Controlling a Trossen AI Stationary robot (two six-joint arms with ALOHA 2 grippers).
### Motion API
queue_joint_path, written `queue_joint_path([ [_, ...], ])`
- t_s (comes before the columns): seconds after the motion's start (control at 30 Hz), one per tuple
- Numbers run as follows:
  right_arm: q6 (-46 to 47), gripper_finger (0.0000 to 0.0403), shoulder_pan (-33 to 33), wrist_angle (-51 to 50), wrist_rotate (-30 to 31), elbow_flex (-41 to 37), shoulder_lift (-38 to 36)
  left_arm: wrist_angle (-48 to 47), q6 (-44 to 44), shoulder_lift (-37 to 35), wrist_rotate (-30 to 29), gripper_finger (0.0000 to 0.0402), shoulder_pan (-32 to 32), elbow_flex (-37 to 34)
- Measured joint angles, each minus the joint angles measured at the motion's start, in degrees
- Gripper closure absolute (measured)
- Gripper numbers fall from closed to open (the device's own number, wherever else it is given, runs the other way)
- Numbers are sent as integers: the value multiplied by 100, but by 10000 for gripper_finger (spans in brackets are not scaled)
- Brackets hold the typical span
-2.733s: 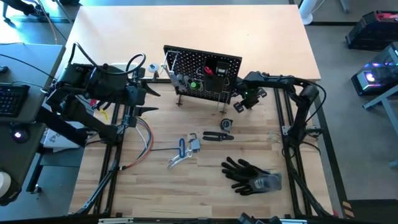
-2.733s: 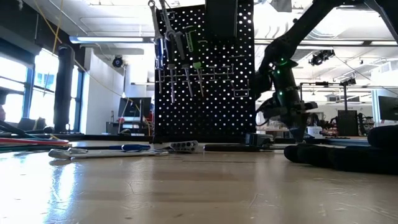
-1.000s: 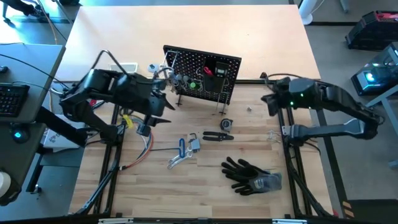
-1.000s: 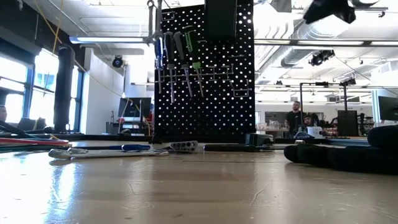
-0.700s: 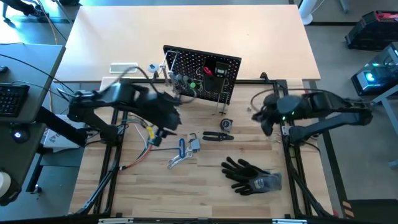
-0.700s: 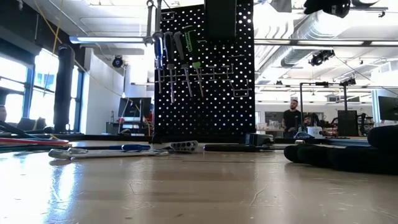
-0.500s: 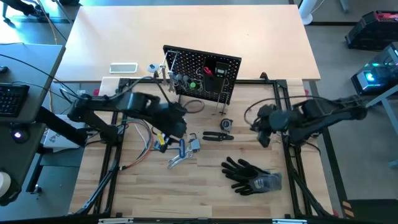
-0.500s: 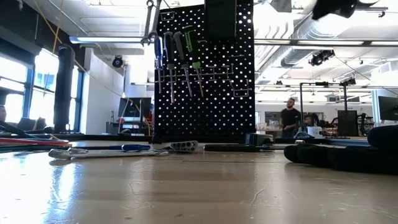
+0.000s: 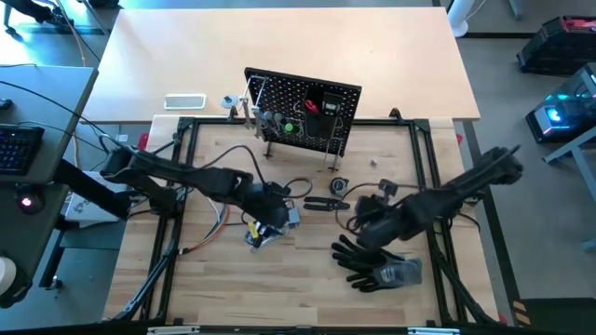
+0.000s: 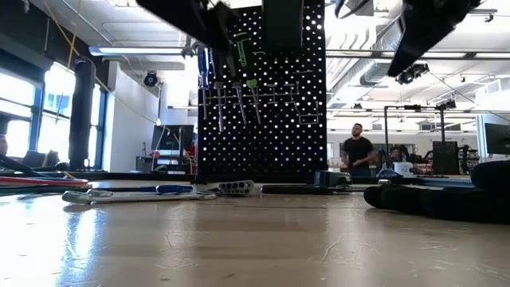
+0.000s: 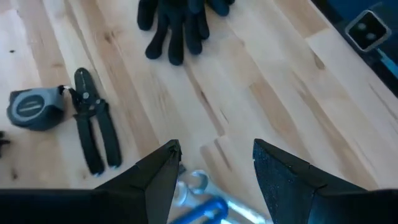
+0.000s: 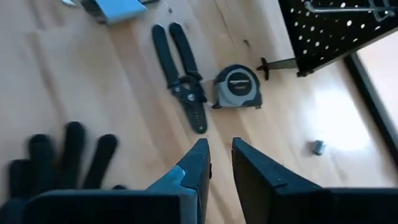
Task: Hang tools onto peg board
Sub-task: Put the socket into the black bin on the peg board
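Observation:
The black peg board (image 9: 303,107) stands upright at the table's far middle, with several drivers (image 10: 237,68) hanging on its front. On the table lie black pliers (image 9: 326,203), a silver wrench (image 11: 189,182) and a blue-handled tool (image 11: 210,211). My left gripper (image 9: 264,226) hovers open above the wrench and the blue tool; its fingers (image 11: 158,177) stand on either side of them, clear of both. My right gripper (image 9: 360,219) hangs between the pliers (image 12: 180,74) and the gloves, its fingers (image 12: 196,165) a narrow gap apart with nothing between.
A grey tape measure (image 9: 337,186) lies by the peg board's leg, next to the pliers. Black gloves (image 9: 372,261) lie near the front right, and coloured wires (image 9: 209,228) at the left. A small silver block (image 9: 292,216) sits beside my left gripper. A man stands in the room behind.
My left gripper has come down from beside the peg board toward the near edge, over the wrench and blue tool. My right gripper has swung from the peg board's right side toward the near edge and up, rolling as it went, and now hangs over the pliers and gloves.

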Motion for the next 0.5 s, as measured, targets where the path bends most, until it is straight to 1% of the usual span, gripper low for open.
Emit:
queue_joint_path([
  [0.1,9,341,0,13,208,-4,353,825,-106,0,31,204,37,-559],
  [0.17,-1,341,0,298,242,-160,495,1318,-186,0,33,204,57,-910],
  [0.23,-47,341,0,766,201,-522,531,1840,-219,0,34,204,93,-1246],
  [0.33,-198,341,46,1685,-28,-1271,442,2448,-284,0,33,204,122,-1686],
  [0.5,-802,341,90,3039,-72,-2367,85,3173,-318,0,29,204,186,-2165],
])
